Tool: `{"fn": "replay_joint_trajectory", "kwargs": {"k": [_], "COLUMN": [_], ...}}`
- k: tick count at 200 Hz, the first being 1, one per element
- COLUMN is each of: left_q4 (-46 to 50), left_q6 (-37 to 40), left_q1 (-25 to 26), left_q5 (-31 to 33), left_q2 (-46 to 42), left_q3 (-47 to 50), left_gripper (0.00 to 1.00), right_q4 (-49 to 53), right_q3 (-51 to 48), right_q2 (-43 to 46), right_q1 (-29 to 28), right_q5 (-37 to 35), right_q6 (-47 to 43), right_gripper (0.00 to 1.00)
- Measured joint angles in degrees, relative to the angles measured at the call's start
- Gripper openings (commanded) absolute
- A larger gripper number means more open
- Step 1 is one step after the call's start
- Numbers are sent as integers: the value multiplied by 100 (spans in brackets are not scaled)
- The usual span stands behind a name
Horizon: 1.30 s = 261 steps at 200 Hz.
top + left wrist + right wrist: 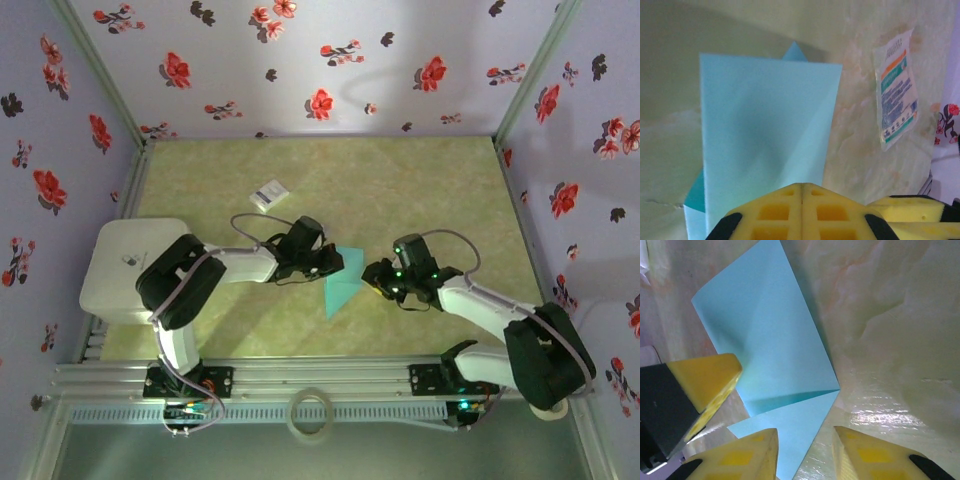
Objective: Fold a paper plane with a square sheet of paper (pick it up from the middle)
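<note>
Jaws, top external: left jaws closed against square sheet of paper mid-counter, right jaws just beside its right edge | left wrist: closed at near edge, hold unclear, long axis straight ahead | right wrist: parted, straddles near corner

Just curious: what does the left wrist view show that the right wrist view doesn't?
Left wrist view: a small white printed card on the pale green marbled table, and the left pincer shut on the folded teal paper sheet. Right wrist view: the right pincer, jaws apart around the sheet's corner. Shared: that sheet and table.
</note>
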State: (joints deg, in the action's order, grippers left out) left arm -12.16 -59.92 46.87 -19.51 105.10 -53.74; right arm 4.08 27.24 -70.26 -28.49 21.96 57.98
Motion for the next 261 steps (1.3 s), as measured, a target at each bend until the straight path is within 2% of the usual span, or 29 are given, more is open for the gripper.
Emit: {"fn": "replay_joint_trajectory", "kwargs": {"k": [97, 164, 261], "left_q4": [-800, -1117, -1099], "left_q6": [-286, -367, -365], "left_q1": [-214, -234, -264], "left_q5": [-79, -160, -249], "left_q2": [317, 317, 317], "left_q3": [472, 619, 619], "left_gripper": [0, 0, 0], "right_q4": [-317, -717, -1421], "right_q3": [149, 271, 697], "right_q2": [-876, -1318, -2000], "right_q1": [2, 59, 590], "right_q5": [382, 619, 1499], "right_q6": [-81, -98, -358], "right_gripper": [44, 43, 40]}}
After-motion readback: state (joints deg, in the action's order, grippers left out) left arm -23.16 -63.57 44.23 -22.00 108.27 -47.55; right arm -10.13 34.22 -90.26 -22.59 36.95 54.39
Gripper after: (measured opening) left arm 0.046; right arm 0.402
